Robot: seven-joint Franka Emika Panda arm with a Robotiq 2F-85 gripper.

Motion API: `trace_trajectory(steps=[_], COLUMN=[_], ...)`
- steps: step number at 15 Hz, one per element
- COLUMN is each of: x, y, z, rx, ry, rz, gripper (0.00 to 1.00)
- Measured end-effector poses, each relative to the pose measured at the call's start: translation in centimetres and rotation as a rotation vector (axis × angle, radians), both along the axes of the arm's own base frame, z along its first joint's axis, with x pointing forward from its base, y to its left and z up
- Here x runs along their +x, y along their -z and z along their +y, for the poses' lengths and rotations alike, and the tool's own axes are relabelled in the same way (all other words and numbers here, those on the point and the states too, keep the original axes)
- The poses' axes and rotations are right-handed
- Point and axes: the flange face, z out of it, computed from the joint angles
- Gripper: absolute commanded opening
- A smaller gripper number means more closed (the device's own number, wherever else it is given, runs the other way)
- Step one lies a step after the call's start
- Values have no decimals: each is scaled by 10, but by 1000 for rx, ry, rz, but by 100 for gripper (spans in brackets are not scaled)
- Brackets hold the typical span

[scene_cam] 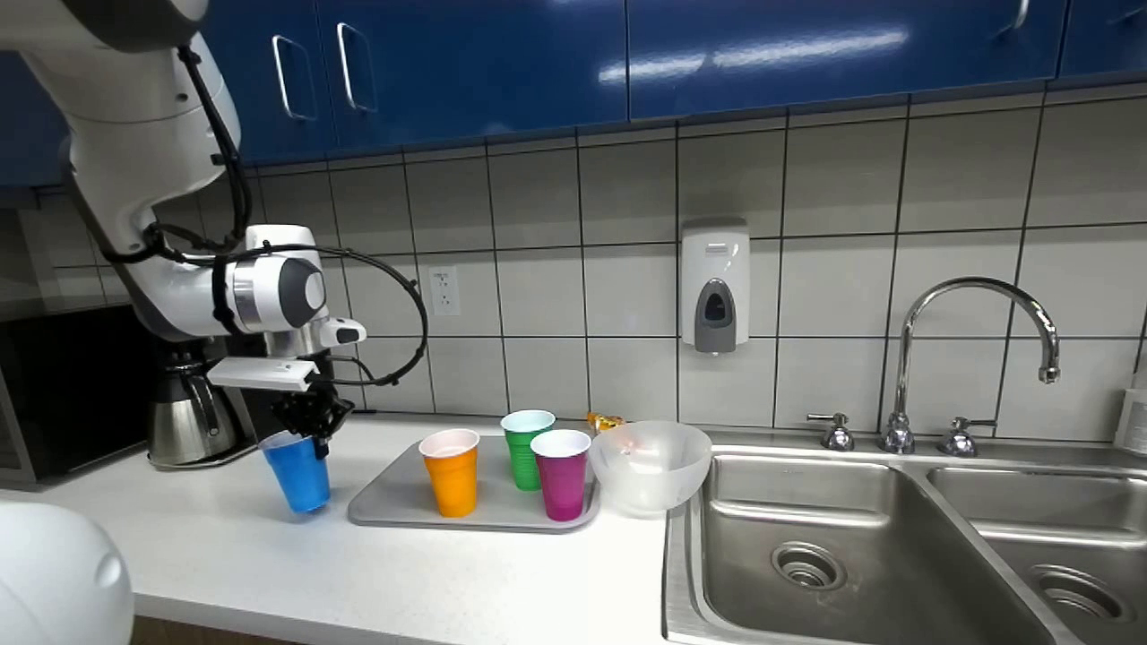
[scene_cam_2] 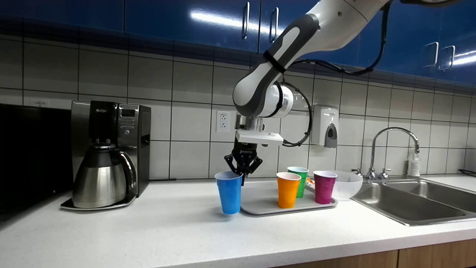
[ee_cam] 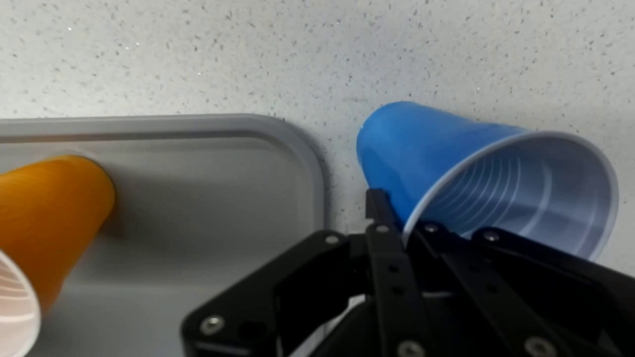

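Observation:
My gripper [ee_cam: 406, 225] is shut on the wall of a blue cup [ee_cam: 421, 144] at its rim, with one finger outside and the other inside the mouth. In both exterior views the blue cup [scene_cam: 300, 475] hangs slightly tilted below the gripper [scene_cam_2: 243, 178], its base apparently just above the counter, left of a grey tray [scene_cam_2: 256, 208]. On that tray stand an orange cup [scene_cam: 452, 479], a green cup [scene_cam: 525, 457] and a purple cup [scene_cam: 563, 484], all upright. The wrist view shows only the orange cup [ee_cam: 59, 213] on the tray. The inner fingertip is hidden by the cup.
A translucent bowl [scene_cam: 650, 475] sits between the tray and the steel sink [scene_cam: 806, 502], with a small orange wrapper [scene_cam: 605, 421] behind. A coffee maker with a steel carafe [scene_cam_2: 100, 182] and a black appliance [scene_cam_2: 33, 156] stand left. Blue cabinets [scene_cam_2: 186, 26] hang overhead.

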Motion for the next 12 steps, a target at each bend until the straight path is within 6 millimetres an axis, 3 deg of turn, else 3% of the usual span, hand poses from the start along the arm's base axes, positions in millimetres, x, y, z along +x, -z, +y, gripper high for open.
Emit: trace_trajectory(steps=[5,12], x=[21,54], y=[-23,-45], z=[-9,-39], rx=[22,31], ry=[33,98], rz=[-47,-102], gripper=[1,1])
